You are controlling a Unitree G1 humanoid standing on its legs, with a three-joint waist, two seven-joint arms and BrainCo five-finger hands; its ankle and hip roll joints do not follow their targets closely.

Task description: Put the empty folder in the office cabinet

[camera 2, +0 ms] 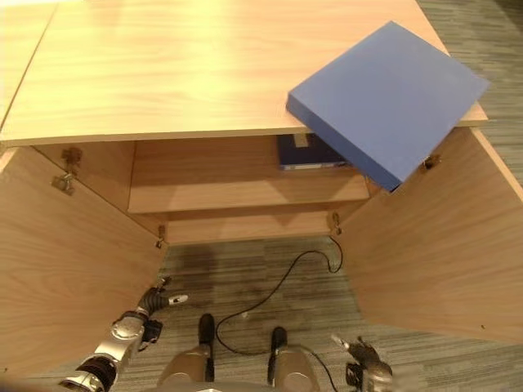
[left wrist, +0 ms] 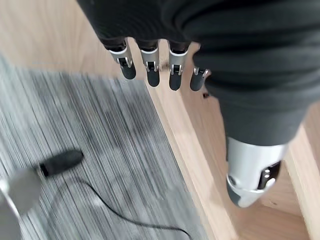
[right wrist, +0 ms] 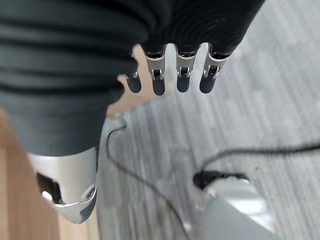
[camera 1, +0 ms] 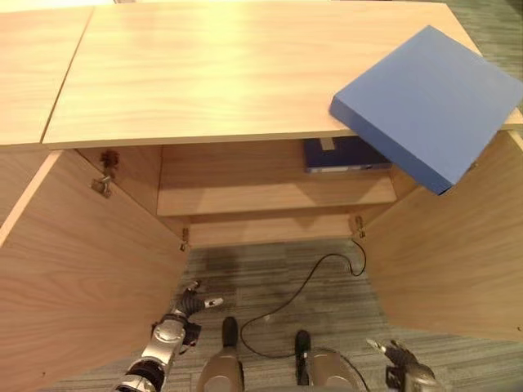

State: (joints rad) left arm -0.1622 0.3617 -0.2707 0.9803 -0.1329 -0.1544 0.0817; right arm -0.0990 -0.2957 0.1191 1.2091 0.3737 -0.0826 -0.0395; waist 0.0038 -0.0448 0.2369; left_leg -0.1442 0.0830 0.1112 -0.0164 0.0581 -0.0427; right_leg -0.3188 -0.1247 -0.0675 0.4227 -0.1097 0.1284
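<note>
Blue folder (camera 1: 425,102) sits on the cabinet (camera 1: 212,73) top, at its right front corner, skewed, with one corner jutting out past the front edge and hanging above the open right door (camera 1: 449,253). That overhang looks handy to me: a free corner is something I can get fingers under, which a folder lying flat mid-top would not give. Both doors are swung wide, left door (camera 1: 73,269) and right, so the way in is clear already. Inside, on the shelf (camera 1: 270,196), a second dark blue folder (camera 1: 343,153) lies flat at the right end, directly below the one I want; the left part of the shelf is bare wood, and that seems the likely spot.

My left hand (camera 1: 189,304) hangs low near the left door's lower edge, over the carpet (camera 1: 270,269), fingers straight and relaxed, holding nothing. My right hand (camera 1: 400,357) is down near the bottom of the right door, and it too is slack and empty. Neither is anywhere near the folder, so the reach has not begun, I'd say.

From the head views I get the whole layout: top, shelf, both folders, doors. The left wrist view adds what those miss, my fingers (left wrist: 150,65) loose in a row, close to the wood of the door. The right wrist view shows its fingers (right wrist: 182,70) equally loose above striped carpet, with a strip of wood along one side.
</note>
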